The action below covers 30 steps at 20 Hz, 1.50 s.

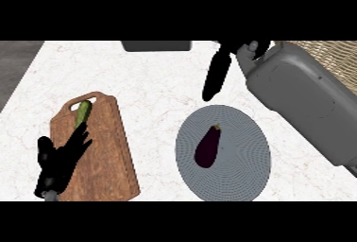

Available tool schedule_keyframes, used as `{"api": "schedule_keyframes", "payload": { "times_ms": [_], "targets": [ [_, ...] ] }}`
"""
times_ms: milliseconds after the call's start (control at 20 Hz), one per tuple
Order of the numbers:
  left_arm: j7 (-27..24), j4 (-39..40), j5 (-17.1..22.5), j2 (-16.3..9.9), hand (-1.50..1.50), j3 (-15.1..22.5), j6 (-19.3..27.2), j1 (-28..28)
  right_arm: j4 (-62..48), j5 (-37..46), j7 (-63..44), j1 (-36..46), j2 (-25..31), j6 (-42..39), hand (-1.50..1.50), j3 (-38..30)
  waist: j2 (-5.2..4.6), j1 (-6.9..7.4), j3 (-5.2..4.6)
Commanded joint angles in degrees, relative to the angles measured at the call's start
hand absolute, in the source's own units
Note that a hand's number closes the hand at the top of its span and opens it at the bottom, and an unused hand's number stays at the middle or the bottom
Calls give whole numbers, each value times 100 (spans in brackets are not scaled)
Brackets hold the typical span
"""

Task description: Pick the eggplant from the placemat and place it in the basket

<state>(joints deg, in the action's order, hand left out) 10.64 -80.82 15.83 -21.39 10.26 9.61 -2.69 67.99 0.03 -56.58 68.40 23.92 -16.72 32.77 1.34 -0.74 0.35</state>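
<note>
A dark purple eggplant lies on the round grey placemat at centre right, its stem end pointing away from me. My right hand shows past the mat's far edge, fingers straight and pointing toward the mat; it is open, holds nothing and is apart from the eggplant. Its grey forearm crosses the right side of the view. The woven basket shows at the far right corner, partly hidden by that forearm. My left hand rests open over the near part of the wooden cutting board, fingers up.
A wooden cutting board lies at the left with a green cucumber near its handle end. A dark grey container sits at the counter's far edge. The white marble counter ends at the left, at a darker floor.
</note>
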Motion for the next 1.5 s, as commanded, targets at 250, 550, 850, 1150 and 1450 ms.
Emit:
{"api": "schedule_keyframes", "payload": {
  "times_ms": [250, 550, 850, 1150, 1450],
  "targets": [
    [289, 94, -35, 46, 0, 105, 55, -461, 134, -1451, -1335, 449, 453, -1678, -150, -97, -53, -23, -46],
    [481, 11, -37, -1, 0, 65, 16, -355, 408, -1876, -1475, 430, 612, -1469, -150, -25, -69, -34, -40],
    [293, 129, -72, -25, 0, -63, -100, -315, 653, -1692, -1350, 16, 443, -843, -150, 98, -106, 24, -40],
    [91, 335, -79, 9, 0, -111, -267, -351, 1008, -957, -888, -819, 328, -258, -150, 434, -121, 21, -39],
    [178, 114, -263, 148, 0, 19, -66, -542, 803, -471, -745, -1312, 80, -288, -150, 841, -128, 84, -37]
  ]
}}
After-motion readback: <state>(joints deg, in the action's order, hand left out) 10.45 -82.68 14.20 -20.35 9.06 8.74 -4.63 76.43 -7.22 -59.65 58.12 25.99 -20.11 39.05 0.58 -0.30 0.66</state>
